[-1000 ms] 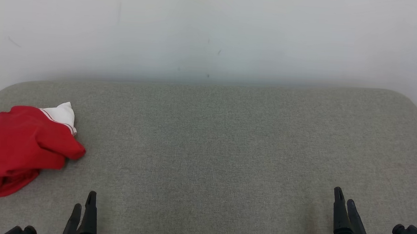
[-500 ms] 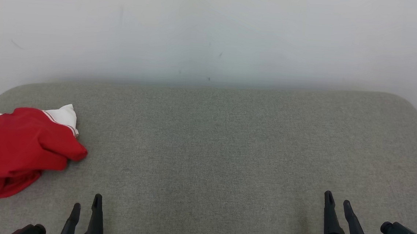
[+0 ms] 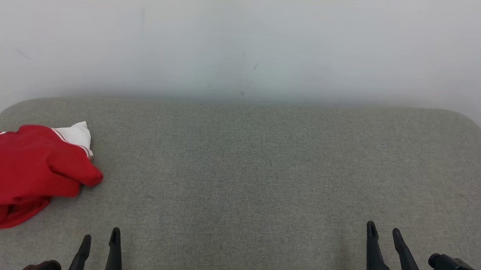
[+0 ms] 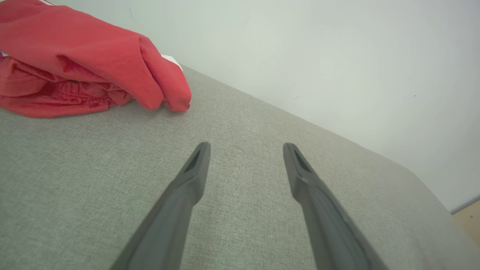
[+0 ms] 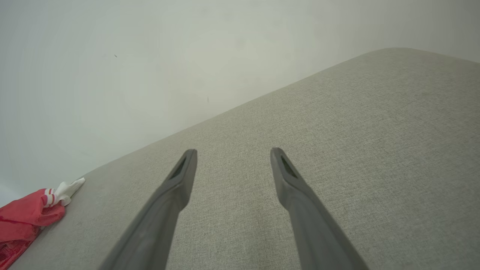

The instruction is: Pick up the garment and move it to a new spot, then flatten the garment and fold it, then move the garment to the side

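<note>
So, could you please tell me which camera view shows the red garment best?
The head view: the red garment lies almost whole on the grey surface, white striped part included. The left wrist view shows the garment closer but cropped at the edges; the right wrist view catches a small piece.

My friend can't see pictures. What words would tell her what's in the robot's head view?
A bunched-up red garment with white trim lies at the far left of a grey fabric surface backed by a pale wall. The robot's left jaws and right jaws rise from the bottom edge, both open, empty and clear of the garment.
</note>
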Available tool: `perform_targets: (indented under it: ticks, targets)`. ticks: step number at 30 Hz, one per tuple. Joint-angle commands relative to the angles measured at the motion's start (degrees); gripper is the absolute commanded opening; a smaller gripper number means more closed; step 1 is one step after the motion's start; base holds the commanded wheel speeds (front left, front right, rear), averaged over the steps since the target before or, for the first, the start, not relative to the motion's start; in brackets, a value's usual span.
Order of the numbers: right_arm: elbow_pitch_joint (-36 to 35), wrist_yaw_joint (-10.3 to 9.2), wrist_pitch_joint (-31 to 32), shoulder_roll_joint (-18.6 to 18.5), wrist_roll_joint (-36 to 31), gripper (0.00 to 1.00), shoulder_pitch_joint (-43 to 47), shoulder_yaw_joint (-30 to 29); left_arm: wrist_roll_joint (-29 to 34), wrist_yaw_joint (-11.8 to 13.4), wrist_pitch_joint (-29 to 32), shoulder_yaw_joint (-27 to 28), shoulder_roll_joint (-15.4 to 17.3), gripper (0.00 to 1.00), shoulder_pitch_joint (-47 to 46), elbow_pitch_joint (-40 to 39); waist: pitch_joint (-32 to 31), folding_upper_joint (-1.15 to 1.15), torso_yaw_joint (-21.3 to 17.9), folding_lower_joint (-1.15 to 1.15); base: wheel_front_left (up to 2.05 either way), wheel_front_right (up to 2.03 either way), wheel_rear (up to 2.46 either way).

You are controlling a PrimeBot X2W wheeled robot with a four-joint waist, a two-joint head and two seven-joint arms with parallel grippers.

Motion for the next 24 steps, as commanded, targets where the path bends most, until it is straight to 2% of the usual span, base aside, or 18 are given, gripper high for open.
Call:
perform_targets:
  ticks: [1, 13, 24]
  targets:
    - [-0.3, 0.24, -0.5, -0.2, -1.7, 1.0, -0.2, 0.2, 1.7, 0.0, -0.5, -0.1, 0.3, 1.0, 0.0, -0.4, 0.0, 0.0, 0.0, 0.0, 0.0, 0.0, 0.0]
    - [0.3, 0.23, -1.4, -0.2, -7.7, 1.0, 0.4, 1.2, 9.3, -0.3, -2.2, 0.1, 0.4, 1.0, 0.0, 0.1, -0.4, 0.0, 0.2, 0.0, 0.0, 0.0, 0.0]
    - [0.9, 0.24, -2.5, -0.2, -11.9, 1.0, 0.7, 1.8, 13.7, -0.7, -3.4, 0.1, 0.4, 1.0, 0.4, 0.9, -0.7, 0.0, 0.1, 0.0, 0.0, 0.0, 0.0]
